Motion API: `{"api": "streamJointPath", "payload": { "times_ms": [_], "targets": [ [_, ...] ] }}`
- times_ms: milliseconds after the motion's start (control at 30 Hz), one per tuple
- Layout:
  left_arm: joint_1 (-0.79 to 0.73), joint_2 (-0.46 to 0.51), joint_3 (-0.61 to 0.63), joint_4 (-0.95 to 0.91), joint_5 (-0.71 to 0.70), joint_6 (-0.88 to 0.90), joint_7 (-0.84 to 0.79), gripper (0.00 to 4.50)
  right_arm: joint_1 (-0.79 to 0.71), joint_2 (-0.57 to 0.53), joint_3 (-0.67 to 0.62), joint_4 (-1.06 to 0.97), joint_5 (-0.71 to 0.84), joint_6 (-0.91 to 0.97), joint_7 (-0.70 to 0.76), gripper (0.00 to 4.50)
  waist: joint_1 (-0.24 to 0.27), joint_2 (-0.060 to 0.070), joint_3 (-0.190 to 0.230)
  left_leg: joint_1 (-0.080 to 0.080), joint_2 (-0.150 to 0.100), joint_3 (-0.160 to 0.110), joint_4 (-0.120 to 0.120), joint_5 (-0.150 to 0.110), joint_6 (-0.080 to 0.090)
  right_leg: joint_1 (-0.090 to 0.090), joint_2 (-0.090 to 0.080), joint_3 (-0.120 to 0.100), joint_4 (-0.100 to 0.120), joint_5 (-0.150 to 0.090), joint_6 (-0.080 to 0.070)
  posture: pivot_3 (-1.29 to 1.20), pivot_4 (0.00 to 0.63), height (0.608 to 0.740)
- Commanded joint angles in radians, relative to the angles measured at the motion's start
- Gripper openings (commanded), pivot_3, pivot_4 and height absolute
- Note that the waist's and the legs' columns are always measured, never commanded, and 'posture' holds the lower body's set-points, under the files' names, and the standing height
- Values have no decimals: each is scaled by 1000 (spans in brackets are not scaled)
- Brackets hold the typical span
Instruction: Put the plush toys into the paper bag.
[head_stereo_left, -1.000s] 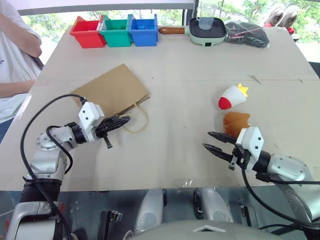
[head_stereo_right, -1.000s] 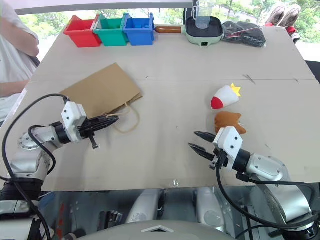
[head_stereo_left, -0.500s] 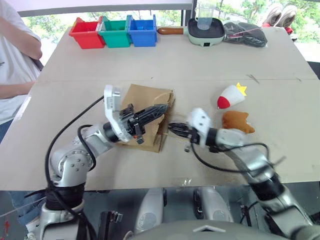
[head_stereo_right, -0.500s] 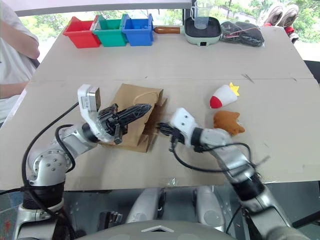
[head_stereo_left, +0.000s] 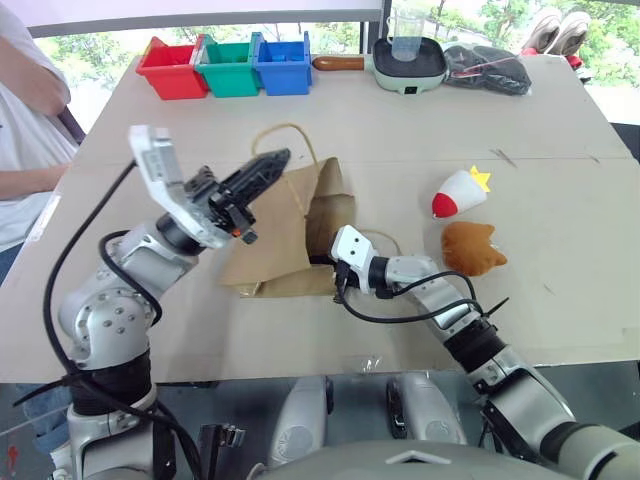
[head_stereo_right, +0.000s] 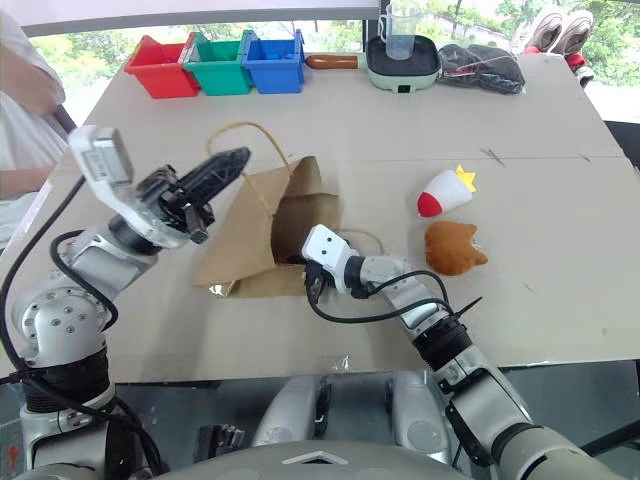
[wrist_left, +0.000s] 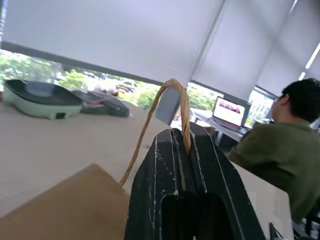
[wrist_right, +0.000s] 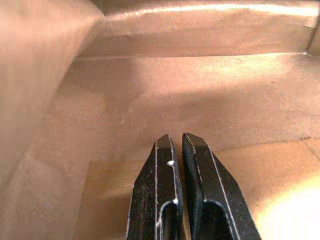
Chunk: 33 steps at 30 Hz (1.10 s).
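The brown paper bag (head_stereo_left: 272, 232) lies on its side mid-table, its mouth propped open toward the right. My left gripper (head_stereo_left: 270, 161) is raised above it, shut on one twisted handle (wrist_left: 184, 112) and holding that side up. My right gripper (wrist_right: 175, 138) is shut with nothing in it, and its fingers reach inside the bag's mouth over the lower paper wall. To the right of the bag sit two plush toys. One is a white cone (head_stereo_left: 458, 194) with a red end and yellow tuft. The other is an orange-brown fuzzy one (head_stereo_left: 473, 247), just nearer to me.
Red (head_stereo_left: 174, 67), green (head_stereo_left: 231, 64) and blue (head_stereo_left: 284, 62) bins line the far left edge. A green pan (head_stereo_left: 410, 62) holding a clear cup and a black bundle (head_stereo_left: 487, 65) stand at the far right. One person sits at the table's left (head_stereo_left: 25, 120); another sits beyond (wrist_left: 280, 145).
My left gripper has risen with the handle, lifting the bag's upper side and opening its mouth. My right gripper swung left from the table's front into the mouth and shut.
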<state>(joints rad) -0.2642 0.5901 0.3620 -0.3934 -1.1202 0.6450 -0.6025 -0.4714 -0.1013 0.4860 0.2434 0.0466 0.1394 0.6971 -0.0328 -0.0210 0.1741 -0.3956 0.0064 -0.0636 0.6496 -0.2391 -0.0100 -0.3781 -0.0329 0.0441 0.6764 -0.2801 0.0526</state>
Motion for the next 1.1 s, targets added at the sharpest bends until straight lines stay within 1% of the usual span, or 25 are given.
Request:
{"api": "streamJointPath", "payload": {
  "times_ms": [33,67,100,133,200,233,300,333,400,433,467,500,600,667,700,767,800,833,867,900,933,967,1000,1067,1100],
  "targets": [
    [23,43,24,-43,6,-8,-53,0,46,-40,-38,-109,-27,62,-40,61,1,0,0,0,0,0,0,0,0,0,0,0,0,0,0,0,150,740],
    [31,49,13,-46,12,-11,-72,0,49,-42,-70,-149,48,129,5,61,1,0,0,-1,0,0,0,0,0,0,-1,0,0,0,0,0,150,740],
    [40,52,4,-46,22,-16,-88,0,49,-51,-95,-177,74,139,16,61,1,0,0,-1,0,0,0,0,0,0,-1,0,0,0,0,0,150,740],
    [50,54,-8,-45,45,-30,-111,0,48,-71,-112,-207,84,139,30,288,2,0,0,-1,0,0,0,0,0,0,-1,0,0,0,0,0,150,740],
    [62,51,-24,-46,70,-43,-137,0,56,-112,-146,-279,94,159,32,909,2,1,1,-1,0,0,0,0,0,0,-1,0,0,0,0,0,150,740],
    [65,51,-38,-45,88,-53,-152,0,68,-129,-184,-346,134,207,31,1296,2,1,1,-1,0,0,0,0,0,0,-1,0,0,0,0,0,150,740],
    [68,47,-60,-42,116,-68,-179,0,95,-165,-249,-474,191,283,18,2446,1,1,1,-1,0,0,-1,0,0,-1,0,0,-1,0,0,0,150,740],
    [62,39,-69,-38,125,-74,-181,0,120,-201,-282,-557,200,314,10,2726,1,1,1,-2,0,0,-1,0,0,-1,0,0,-1,0,0,0,150,740],
    [47,21,-92,-26,145,-89,-187,0,190,-271,-392,-755,243,425,-34,3655,6,3,2,-3,1,0,-2,0,0,-2,-1,0,-2,0,0,0,150,740],
    [41,14,-104,-18,160,-100,-193,0,227,-306,-450,-842,242,495,-71,3991,9,3,3,-3,1,-1,-2,0,0,-2,-1,0,-3,0,0,0,150,740],
    [37,8,-111,-13,172,-108,-198,0,249,-329,-485,-895,243,547,-99,3991,14,3,3,-5,1,-1,-2,0,0,-2,-1,0,-4,0,0,0,150,740],
    [32,4,-114,-8,177,-111,-201,0,270,-374,-508,-945,212,616,-131,3991,16,3,2,-4,1,0,-2,0,0,-2,-2,0,-4,0,0,0,150,740],
    [15,-9,-120,8,188,-120,-206,0,334,-468,-572,-1031,178,819,-203,3991,15,3,2,-4,0,2,-2,0,0,-2,-1,1,-5,0,0,0,150,740],
    [1,-20,-130,18,191,-121,-212,0,365,-465,-602,-1025,189,959,-249,3991,17,2,2,-3,0,2,-2,0,0,-1,0,0,-5,0,0,0,150,740],
    [-4,-26,-134,22,192,-121,-215,0,369,-458,-598,-1009,191,993,-265,3991,16,2,2,-3,0,2,-2,0,0,-1,0,0,-5,0,0,0,150,740],
    [-11,-34,-148,28,202,-124,-227,0,378,-451,-564,-969,200,992,-263,3991,14,2,2,-3,0,3,-2,0,0,-1,0,1,-5,0,0,0,150,740],
    [-16,-37,-155,30,205,-125,-235,0,381,-429,-555,-934,203,977,-269,3991,13,2,2,-3,0,3,-2,0,0,-1,0,2,-5,0,0,0,150,740],
    [-19,-38,-159,32,208,-125,-241,0,381,-413,-551,-910,206,967,-274,3462,13,2,2,-3,0,4,-2,0,0,-1,0,2,-5,0,0,0,150,740],
    [-27,-40,-163,36,211,-129,-250,0,384,-402,-540,-872,196,925,-277,3246,13,2,2,-3,0,4,-2,0,0,-1,0,2,-5,0,0,0,150,740],
    [-34,-41,-166,39,211,-133,-261,0,386,-396,-531,-846,183,880,-282,2702,13,2,2,-3,0,4,-2,0,0,-1,0,2,-5,0,0,0,150,740],
    [-40,-44,-166,41,208,-134,-267,0,388,-399,-521,-833,167,833,-284,2346,13,2,2,-3,0,4,-2,0,1,-1,0,2,-5,0,0,0,150,740],
    [-45,-49,-163,38,192,-130,-274,0,394,-408,-515,-835,160,790,-277,1755,13,2,2,-3,0,5,-2,0,1,-1,0,2,-5,0,0,0,150,740],
    [-46,-52,-161,32,176,-122,-279,0,402,-421,-512,-846,153,748,-267,1482,13,2,2,-3,0,5,-2,0,1,-1,0,2,-5,0,0,0,150,740],
    [-47,-55,-159,23,151,-107,-292,0,415,-439,-516,-876,160,652,-226,480,13,2,2,-3,0,5,-2,0,1,-1,1,2,-5,0,0,0,150,740],
    [-46,-56,-162,17,141,-102,-297,0,413,-434,-533,-898,190,620,-201,103,13,2,2,-3,1,4,-2,0,1,-1,1,2,-5,0,0,0,150,740]
  ]
}}
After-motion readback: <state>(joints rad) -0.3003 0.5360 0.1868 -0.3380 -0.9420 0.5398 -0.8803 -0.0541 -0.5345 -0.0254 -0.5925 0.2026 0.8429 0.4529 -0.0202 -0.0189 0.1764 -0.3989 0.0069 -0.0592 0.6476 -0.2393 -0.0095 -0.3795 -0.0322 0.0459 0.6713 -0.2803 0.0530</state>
